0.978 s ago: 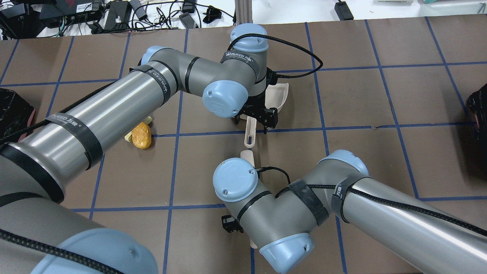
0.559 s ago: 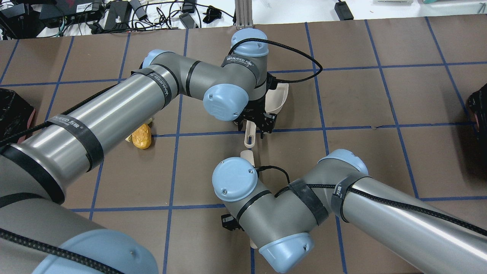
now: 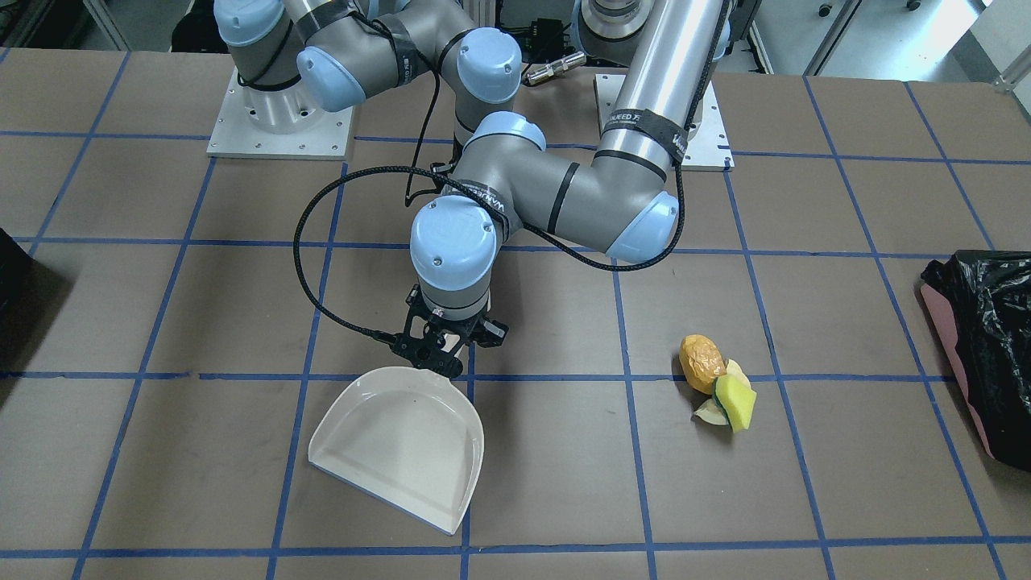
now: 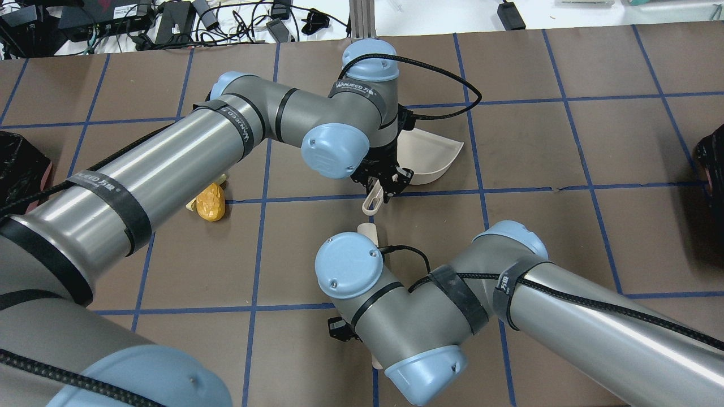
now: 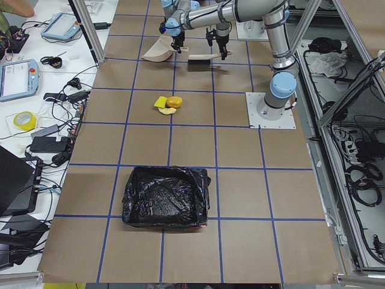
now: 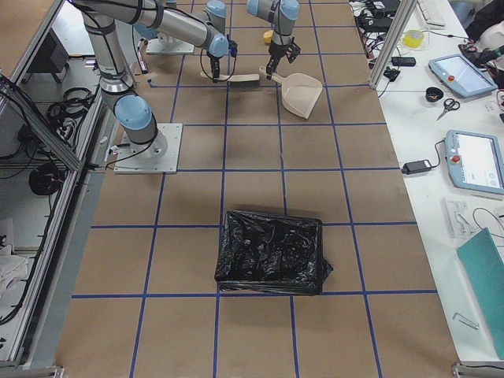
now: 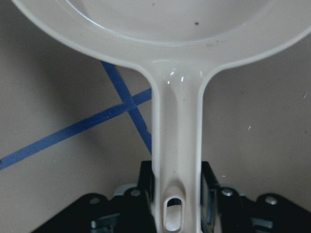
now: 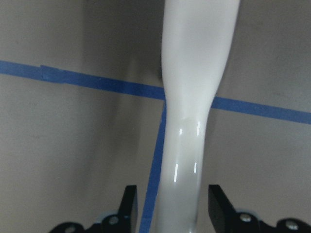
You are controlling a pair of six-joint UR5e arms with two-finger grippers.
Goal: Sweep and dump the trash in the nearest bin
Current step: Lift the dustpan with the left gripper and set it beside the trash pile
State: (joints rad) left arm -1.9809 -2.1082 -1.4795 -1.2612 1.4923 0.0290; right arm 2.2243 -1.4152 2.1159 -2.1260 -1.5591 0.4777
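Observation:
The trash [image 3: 713, 379], an orange-brown lump with a yellow-green wedge and pale scraps, lies on the table; it also shows in the overhead view [image 4: 209, 200]. The bin [image 3: 991, 338], pink-sided with a black bag, stands beyond it at the table's end on my left. My left gripper [image 3: 439, 346] is shut on the handle of the white dustpan [image 3: 403, 451], seen close in the left wrist view [image 7: 177, 145]. My right gripper [image 8: 175, 208] is open, its fingers apart on either side of the white brush handle [image 8: 194, 97], and is hidden under the arm in the overhead view.
A second black-bagged bin [image 6: 272, 252] stands at the table's end on my right. Both arm bases [image 3: 278, 121] are bolted to the table's near side. Brown table with blue tape grid [image 3: 564, 483]; cables and devices [image 4: 169, 22] lie past its far edge.
My left gripper has closed on the dustpan handle. The dustpan has turned, its pan swinging to the right in the overhead view. The right arm has not moved.

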